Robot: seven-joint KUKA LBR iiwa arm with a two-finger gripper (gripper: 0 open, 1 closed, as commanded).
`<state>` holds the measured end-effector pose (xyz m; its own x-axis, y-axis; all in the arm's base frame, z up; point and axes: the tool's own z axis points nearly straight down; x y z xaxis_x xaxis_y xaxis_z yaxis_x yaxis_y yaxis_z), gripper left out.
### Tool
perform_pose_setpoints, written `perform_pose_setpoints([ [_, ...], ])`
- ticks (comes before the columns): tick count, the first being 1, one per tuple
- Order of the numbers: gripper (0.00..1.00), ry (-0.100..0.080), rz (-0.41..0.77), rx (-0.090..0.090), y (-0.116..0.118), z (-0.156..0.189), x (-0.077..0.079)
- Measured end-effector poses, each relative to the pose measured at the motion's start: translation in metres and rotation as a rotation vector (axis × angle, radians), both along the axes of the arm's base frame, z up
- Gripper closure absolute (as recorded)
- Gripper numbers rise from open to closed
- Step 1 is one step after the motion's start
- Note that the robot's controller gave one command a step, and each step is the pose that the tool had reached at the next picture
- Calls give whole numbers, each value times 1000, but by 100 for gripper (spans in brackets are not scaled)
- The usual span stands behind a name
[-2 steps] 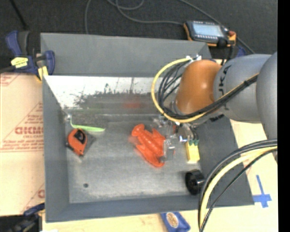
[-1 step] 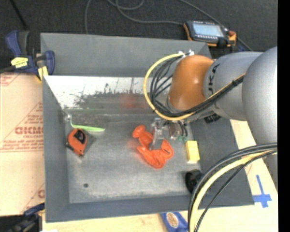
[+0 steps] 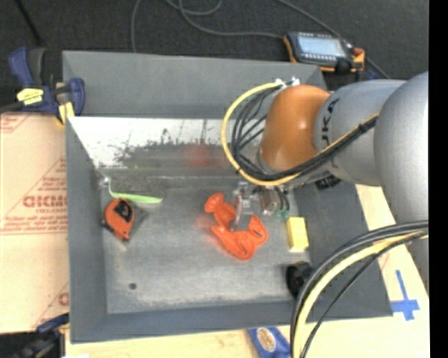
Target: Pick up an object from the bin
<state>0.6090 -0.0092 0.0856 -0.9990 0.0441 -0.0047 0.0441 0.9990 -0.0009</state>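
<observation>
One end effector [image 3: 248,203], metal, is recorded low near the middle of the bin [image 3: 86,237], directly over the upper part of an orange plastic piece [image 3: 239,239]. Whether it is released or clenched cannot be told, since the wrist above hides much of it, and no hold on the piece can be confirmed.

Item 1. Orange plastic piece: curved and lobed, with openings, resembling a spring clamp or a toy. It is laid flat on the bin floor, at the centre and a little toward the right. It is judged light, stiff and smooth-skinned, not fragile. A hold is best taken across one narrow arm or the neck between the lobes. A pinch on the broad rounded loop is judged likely to slip, and an off-centre hold would probably let the piece swing when lifted.

Item 2. Yellow block [image 3: 296,232]: small, rectangular, set just right of the orange piece, apart from it.

Item 3. Black object [image 3: 296,275]: small, at the bin's lower right, partly hidden by cables; its kind cannot be told.

Item 4. Tape measure [image 3: 119,219]: orange and black, placed well apart at the left.

Item 5. Green strip [image 3: 138,198]: thin, lying just above the tape measure.
</observation>
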Motion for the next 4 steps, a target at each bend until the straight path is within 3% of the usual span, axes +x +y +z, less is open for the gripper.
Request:
perform_pose_setpoints([
  [1,100,1,52,-1,4,-4,6],
  [2,100,5,54,2,-6,33,7],
  [3,100,-4,39,0,-9,57,6],
  [4,100,12,49,0,-6,87,-11],
])
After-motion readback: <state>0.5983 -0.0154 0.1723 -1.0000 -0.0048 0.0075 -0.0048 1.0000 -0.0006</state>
